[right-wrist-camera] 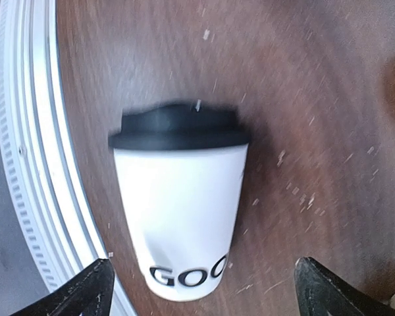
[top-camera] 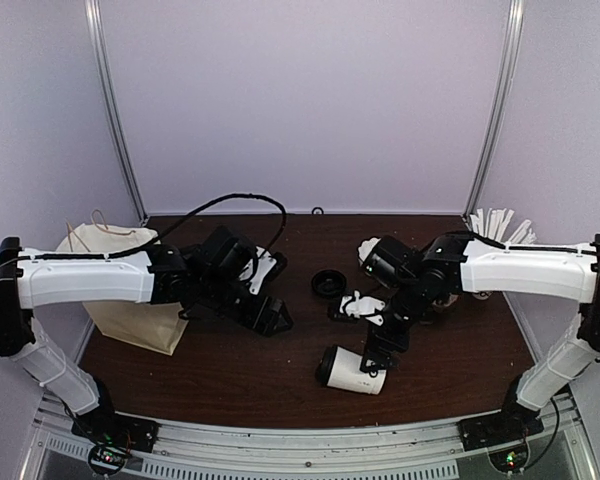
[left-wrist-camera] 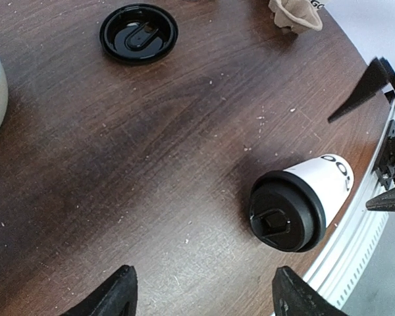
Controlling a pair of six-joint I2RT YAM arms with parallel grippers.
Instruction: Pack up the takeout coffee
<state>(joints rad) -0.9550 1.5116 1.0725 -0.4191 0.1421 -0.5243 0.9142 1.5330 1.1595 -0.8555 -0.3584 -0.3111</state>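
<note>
The takeout coffee cup [top-camera: 358, 372] is white with dark letters and lies on its side near the table's front edge, its black lid [top-camera: 326, 366] fitted on and pointing left. It fills the right wrist view [right-wrist-camera: 181, 217], lid [right-wrist-camera: 179, 128] uppermost. My right gripper [top-camera: 378, 356] hangs open just above it, its fingertips [right-wrist-camera: 95, 284] spread wider than the cup's base and clear of it. My left gripper [top-camera: 276, 318] is open and empty over bare table left of the cup, which shows lid-first in its view [left-wrist-camera: 296, 204].
A second, loose black lid [top-camera: 328, 283] lies mid-table, also in the left wrist view [left-wrist-camera: 138, 33]. A brown paper bag [top-camera: 130, 300] stands at the left under the left arm. A cup of white sticks [top-camera: 500, 226] stands back right. The metal rail [right-wrist-camera: 26, 164] runs beside the cup.
</note>
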